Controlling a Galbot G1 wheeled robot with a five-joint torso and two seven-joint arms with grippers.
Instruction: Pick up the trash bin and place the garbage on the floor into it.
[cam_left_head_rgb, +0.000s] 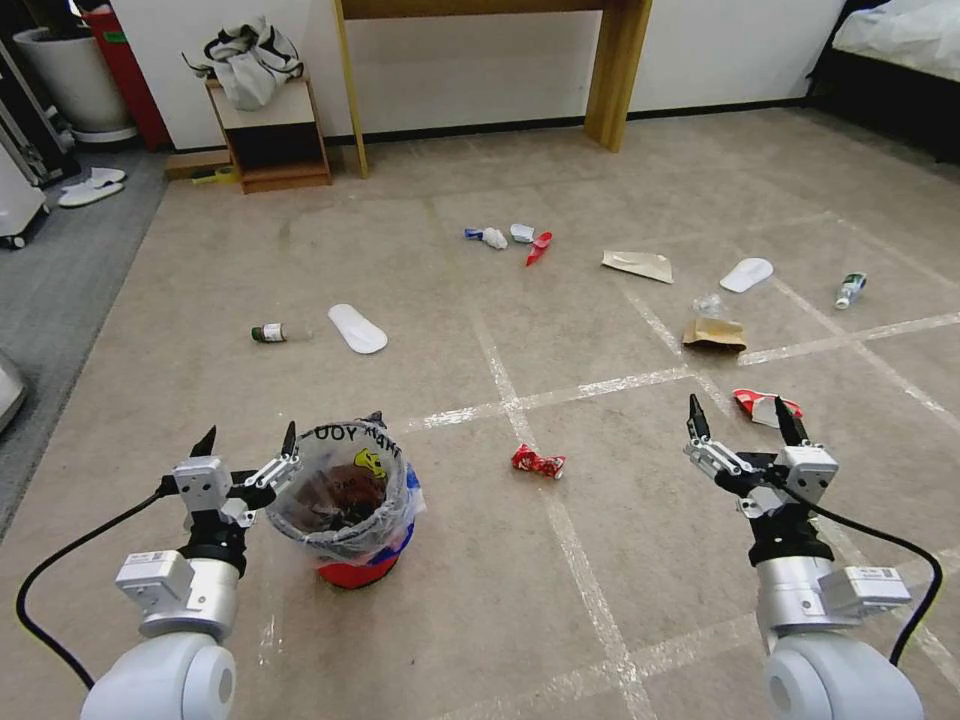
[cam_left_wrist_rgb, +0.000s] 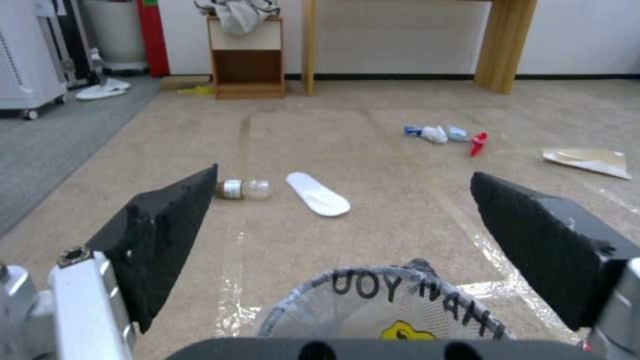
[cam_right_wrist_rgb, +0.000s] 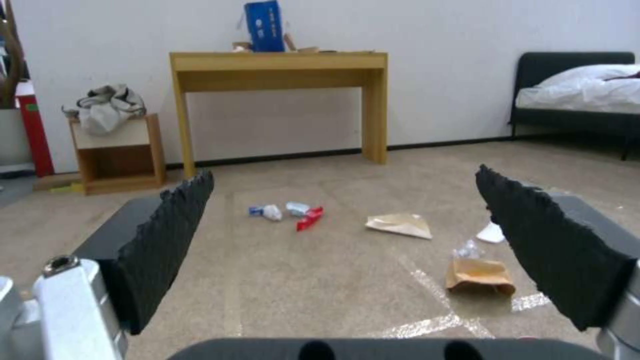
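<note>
Small round red trash bin (cam_left_head_rgb: 352, 500) with clear lettered plastic liner, upright on beige carpet (cam_left_head_rgb: 600, 560), holding dark scraps. Open floor ahead, strewn with garbage: white sole (cam_left_head_rgb: 357, 328), tan paper bag (cam_left_head_rgb: 714, 334), red crumpled wrapper (cam_left_head_rgb: 538, 461). Left gripper (cam_left_head_rgb: 247, 441) beside rim, jaws wide; right gripper (cam_left_head_rgb: 741, 417) likewise wide.

Black letters printed on the clear plastic bag (cam_left_wrist_rgb: 373, 305) lining the trash bin (cam_left_head_rgb: 352, 570) appear reversed, reading roughly "UOY" and "NAHT", above a yellow mark (cam_left_wrist_rgb: 403, 331). The bottle's white label is illegible.
</note>
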